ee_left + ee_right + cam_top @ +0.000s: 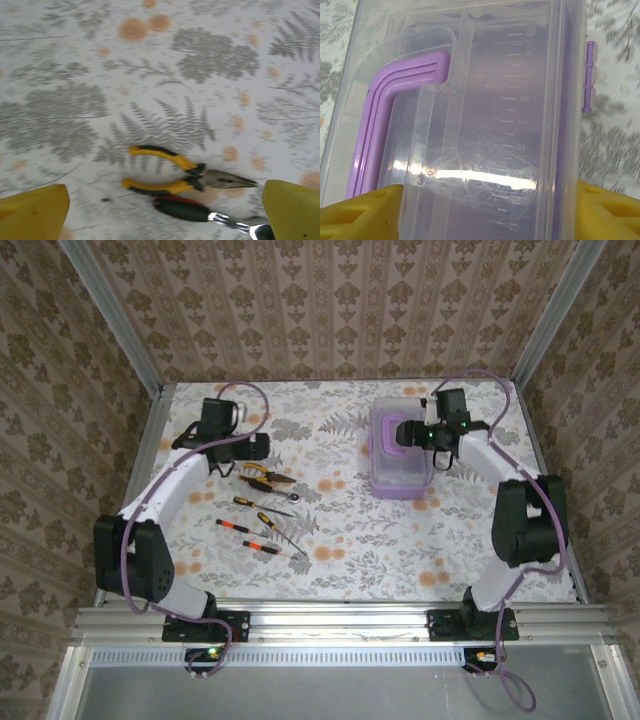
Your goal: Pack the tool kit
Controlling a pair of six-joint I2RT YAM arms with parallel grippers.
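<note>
Tool kit box stood lid-on at the table's right rear, under the right gripper. Its fingers hung open over the box's lid. Thin, glossy plastic: we judged it light, slippery and flexible, so the purple handle seemed the safer hold. Left gripper hung wide open over the pliers, which looked stiff with grippy handles.

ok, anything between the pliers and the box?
Top view: bare tablecloth between pliers and box. A small silver piece lies near the pliers' tip, just off that line.
</note>
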